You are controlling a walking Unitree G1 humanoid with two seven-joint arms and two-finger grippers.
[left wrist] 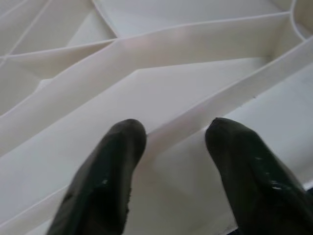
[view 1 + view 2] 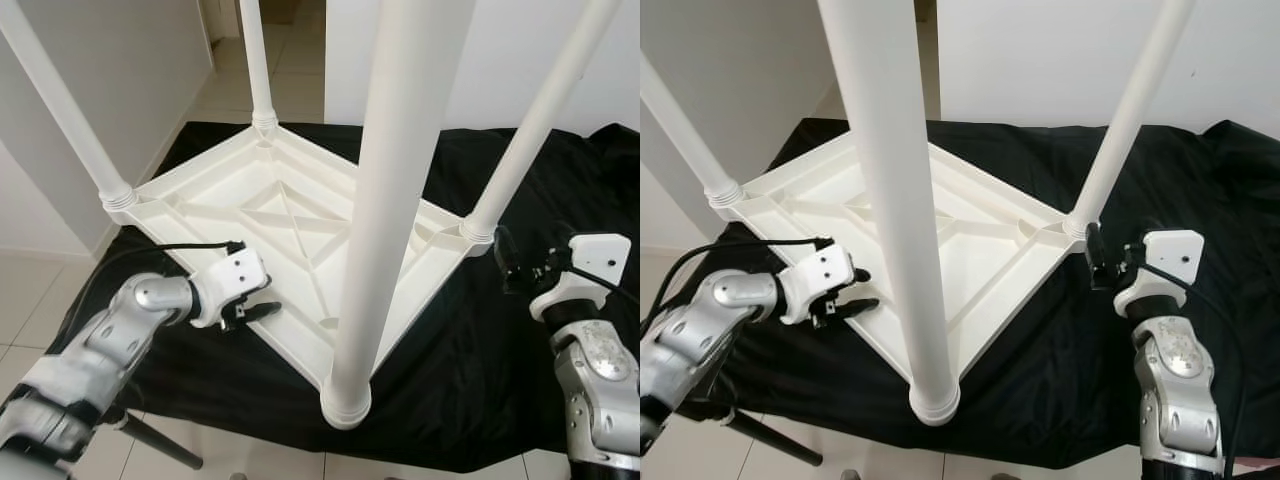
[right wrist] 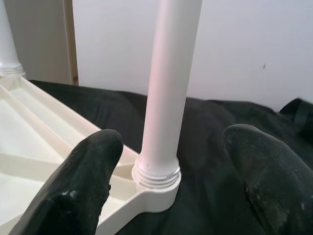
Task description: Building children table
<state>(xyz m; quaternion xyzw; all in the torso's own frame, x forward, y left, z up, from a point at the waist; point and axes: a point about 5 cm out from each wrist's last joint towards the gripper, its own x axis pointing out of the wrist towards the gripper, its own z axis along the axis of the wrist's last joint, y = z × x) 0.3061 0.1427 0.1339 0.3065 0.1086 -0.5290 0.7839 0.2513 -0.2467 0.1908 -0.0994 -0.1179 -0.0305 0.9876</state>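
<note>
A white plastic children's table (image 2: 250, 190) lies upside down on a black cloth (image 2: 480, 350), with its legs standing up from the corners. The near leg (image 2: 385, 200) rises in front of me, the right leg (image 2: 530, 130) and left leg (image 2: 65, 110) at the sides, the back leg (image 2: 255, 60) behind. My left gripper (image 2: 268, 298) is open at the table's front-left rim, and a raised rib (image 1: 195, 117) runs between its fingers. My right gripper (image 3: 171, 142) is open, pointing at the base of the right leg (image 3: 166, 98), a little short of it.
The black cloth covers a raised work table under the children's table and bunches up at the far right (image 2: 620, 150). Pale tiles (image 2: 40, 290) and a grey wall lie to the left. A dark rod (image 2: 160, 440) lies on the floor at the bottom left. A passage (image 2: 290, 50) opens behind.
</note>
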